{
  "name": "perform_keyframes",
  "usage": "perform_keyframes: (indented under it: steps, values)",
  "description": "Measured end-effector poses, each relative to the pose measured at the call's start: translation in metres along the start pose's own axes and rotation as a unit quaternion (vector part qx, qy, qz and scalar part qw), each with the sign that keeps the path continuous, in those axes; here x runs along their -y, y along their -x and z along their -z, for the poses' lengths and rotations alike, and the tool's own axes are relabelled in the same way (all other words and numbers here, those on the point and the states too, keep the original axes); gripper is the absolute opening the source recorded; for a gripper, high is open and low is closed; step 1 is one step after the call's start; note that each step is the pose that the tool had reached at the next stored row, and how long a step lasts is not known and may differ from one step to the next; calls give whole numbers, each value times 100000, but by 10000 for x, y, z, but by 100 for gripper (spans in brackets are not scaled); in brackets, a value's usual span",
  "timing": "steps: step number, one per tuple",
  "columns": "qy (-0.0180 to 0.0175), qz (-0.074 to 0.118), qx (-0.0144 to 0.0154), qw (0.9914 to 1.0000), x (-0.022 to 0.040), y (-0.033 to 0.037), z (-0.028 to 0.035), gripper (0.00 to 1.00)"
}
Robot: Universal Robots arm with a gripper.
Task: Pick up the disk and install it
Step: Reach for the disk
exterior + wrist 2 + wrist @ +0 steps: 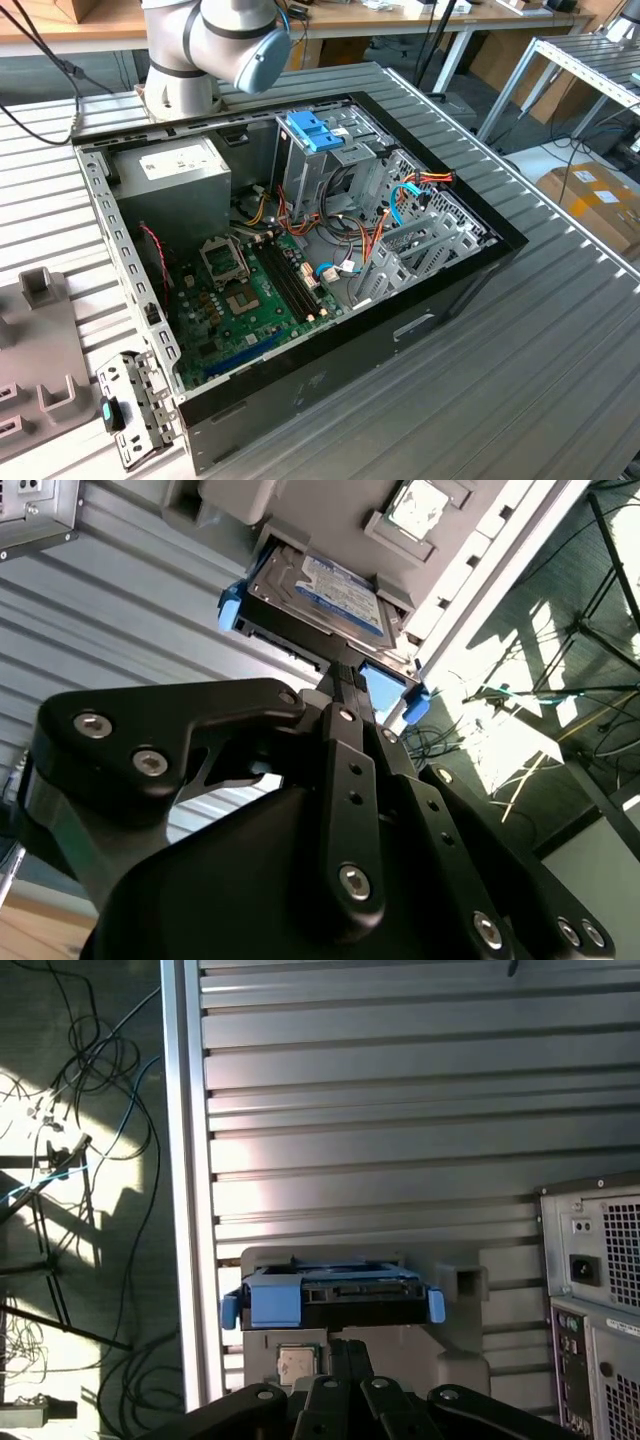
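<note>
Second wrist view is showing the end effector (343, 670) with its fingers drawn together, seemingly gripping nothing. Its tips are sitting at the near edge of the disk (318, 592), which is standing upright in a grey holder (320, 520) directly ahead on the slatted table (130, 610). A clean grasp is depending, I judge, on centring between the blue tabs (230, 608), square to that edge.

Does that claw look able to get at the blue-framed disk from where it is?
Probably yes. In the second wrist view the claw points straight at the disk, standing in its grey holder with the near edge exposed and nothing between them.
</note>
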State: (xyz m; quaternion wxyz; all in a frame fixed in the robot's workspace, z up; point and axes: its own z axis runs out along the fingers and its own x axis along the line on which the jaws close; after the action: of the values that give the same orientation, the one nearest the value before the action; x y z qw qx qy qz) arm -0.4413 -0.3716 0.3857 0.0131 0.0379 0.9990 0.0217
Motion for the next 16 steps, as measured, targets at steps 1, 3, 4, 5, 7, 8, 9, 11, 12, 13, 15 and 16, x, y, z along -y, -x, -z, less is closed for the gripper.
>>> perform_keyframes:
  steps: [1, 3, 4, 5, 7, 8, 9, 11, 12, 13, 15, 16]
  values:
    - [-3, 4, -3, 100000, -14, -32, -3, 11]
    - [-2, -2, -5, 100000, -32, -113, -11, 11]
    - [1, -4, 1, 100000, -37, -139, -14, 11]
    - [-3, -3, -2, 100000, -44, -173, -22, 11]
    - [1, 0, 3, 100000, -52, -201, -50, 11]
    - [-3, -2, -4, 100000, -54, -210, -62, 11]
    - [-1, 0, 1, 100000, -55, -218, -74, 11]
    - [-4, 0, -7, 100000, -60, -233, -87, 11]
    - [-4, 3, -7, 100000, -61, -236, -88, 11]
    - [-5, 7, -8, 100000, -61, -237, -88, 11]
    - [1, 0, 1, 100000, -61, -239, -89, 11]
    - [-2, -1, -4, 100000, -61, -239, -89, 11]
